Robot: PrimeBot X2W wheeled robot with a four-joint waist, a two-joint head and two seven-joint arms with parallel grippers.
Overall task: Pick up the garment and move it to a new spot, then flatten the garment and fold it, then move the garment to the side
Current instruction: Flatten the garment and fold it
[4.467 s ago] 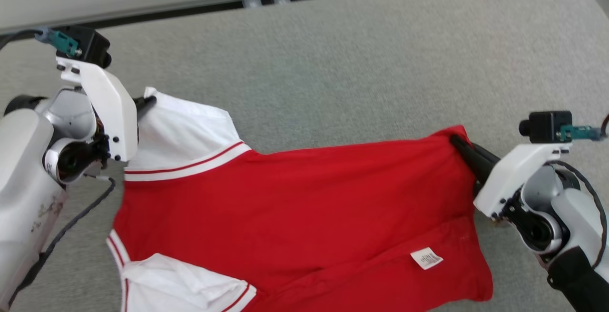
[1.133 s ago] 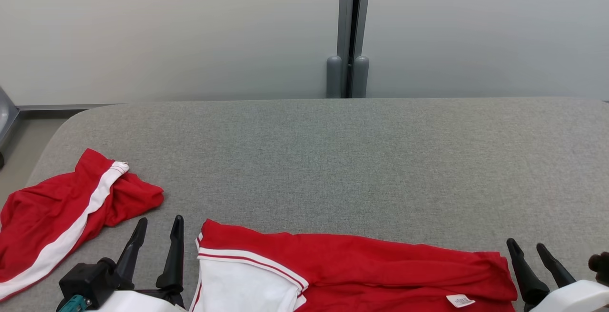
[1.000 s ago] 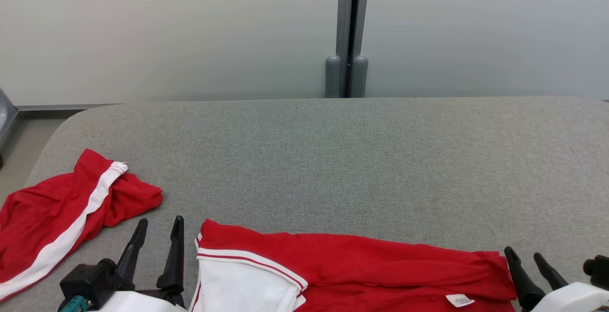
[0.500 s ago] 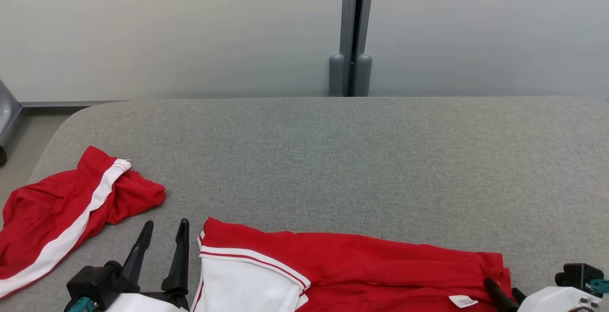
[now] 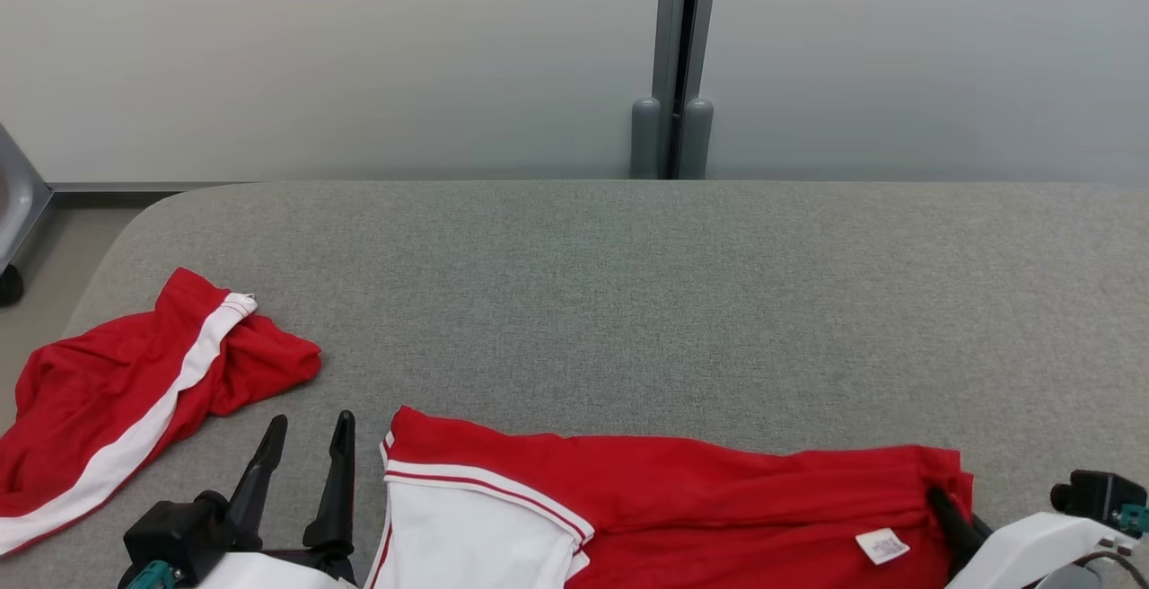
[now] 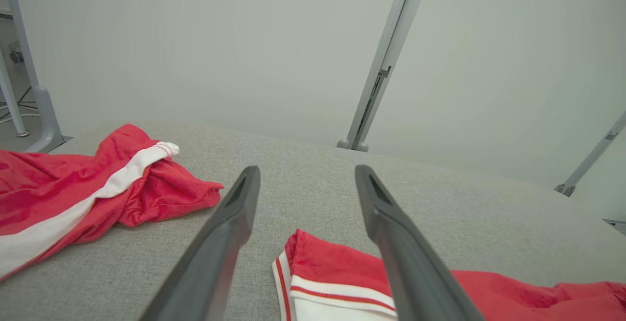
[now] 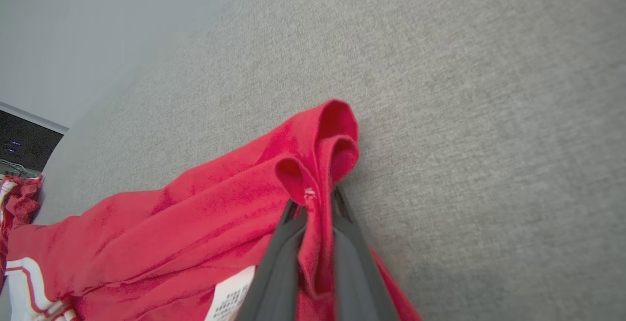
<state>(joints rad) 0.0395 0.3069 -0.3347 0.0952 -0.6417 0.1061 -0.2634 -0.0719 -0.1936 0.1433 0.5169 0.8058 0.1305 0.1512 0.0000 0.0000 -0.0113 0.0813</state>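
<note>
Far out at 8 o'clock in the head view, a second red cloth [image 5: 135,391] lay crumpled with a white stripe running down it. It sat on the grey padded table [image 5: 628,302], near the rounded left corner.

Moving along to 7 o'clock, the left gripper [image 5: 311,421] pointed toward 12, its two dark fingers spread wide and clear of both cloths. It stood just beside the left edge of the garment [image 5: 700,499]. The left wrist camera backed that up: the fingers were parted, the crumpled cloth was off at 9 o'clock, and a corner of the garment lay low in the gap at 6 o'clock.

Centre stage, the red garment stretched along the near side of the table from 6 round to 5 o'clock. Its white sleeve [image 5: 467,535], trimmed in red and white bands, lay smooth at the left end. The red body rumpled into long folds toward the right. Straight up at 12 o'clock, a grey post [image 5: 682,59] split the pale wall [image 5: 314,50] behind the table.

A white label [image 5: 881,546] lay on the red cloth at 5 o'clock. Just past it, the right gripper [image 5: 942,504] was on the garment's right-hand corner. The right wrist camera showed the fingers closed on a ridge of red cloth, pinching it between them. Loops of fabric bulged out beyond the tips, with bare grey table to the right.
</note>
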